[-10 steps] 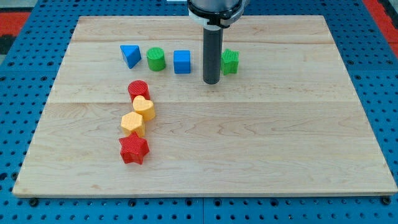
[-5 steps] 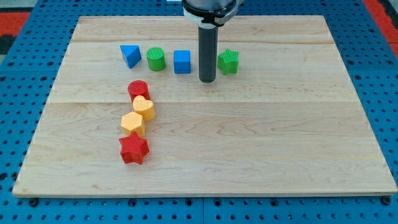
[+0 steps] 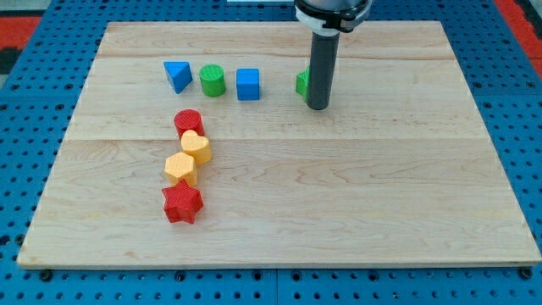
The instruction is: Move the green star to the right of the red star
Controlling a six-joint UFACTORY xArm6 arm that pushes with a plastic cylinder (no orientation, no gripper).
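Note:
The green star [image 3: 301, 83] stands near the view's top, mostly hidden behind my rod; only its left edge shows. My tip [image 3: 318, 107] rests on the board just in front of and slightly right of the green star. The red star [image 3: 181, 204] lies at the lower left, far from the tip, at the bottom of a column of blocks.
A blue triangle [image 3: 177, 75], a green cylinder [image 3: 212, 80] and a blue cube [image 3: 247, 84] line up left of the green star. A red cylinder [image 3: 188, 122], a yellow heart [image 3: 196, 147] and a yellow hexagon [image 3: 180, 169] stack above the red star. The wooden board [image 3: 381, 186] carries all.
My tip has moved from the left of the green star to its right front, so the rod now covers most of the star. The blocks have not visibly moved.

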